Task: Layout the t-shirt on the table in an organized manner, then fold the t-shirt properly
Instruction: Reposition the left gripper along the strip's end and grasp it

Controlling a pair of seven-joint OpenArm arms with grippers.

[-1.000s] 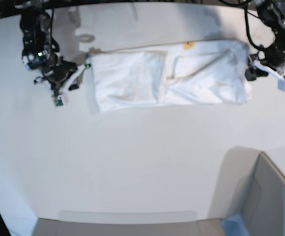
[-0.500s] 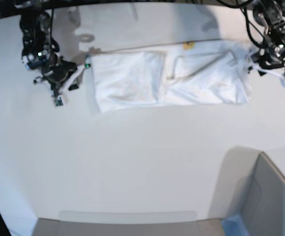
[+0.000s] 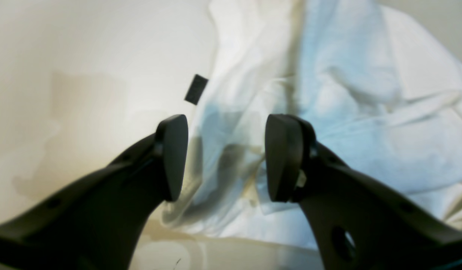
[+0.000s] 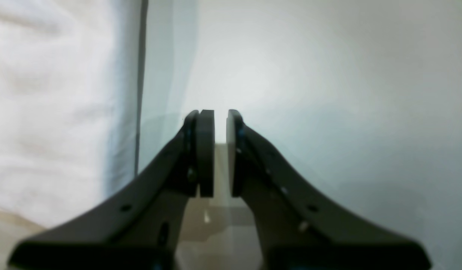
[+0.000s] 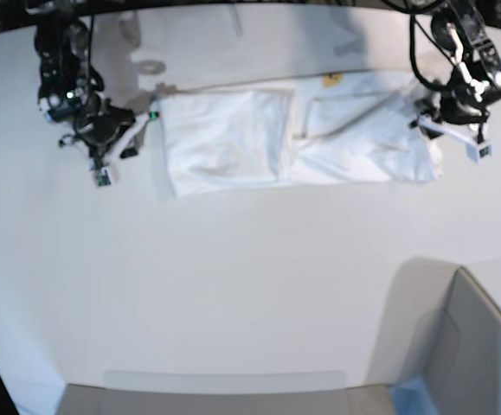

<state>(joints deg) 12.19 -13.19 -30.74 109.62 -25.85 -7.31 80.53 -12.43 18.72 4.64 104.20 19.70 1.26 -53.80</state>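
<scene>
Base view: t-shirt (image 5: 293,138) lies folded, long strip, far side of tabletop (image 5: 233,285). Left tool (image 3: 225,159) spread wide above its end; right tool (image 4: 220,150) nearly together, empty, beside other end. Cloth soft, light, floppy; best pinched at corners.

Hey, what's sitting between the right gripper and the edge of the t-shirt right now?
Nothing. In the right wrist view, only a bare strip of table separates the right gripper from the t-shirt; the base view shows the same.

A grey bin (image 5: 475,346) with a blue corner (image 5: 410,396) stands at the near right. Dark space shows beyond the far curved edge. The light is soft and even.
</scene>
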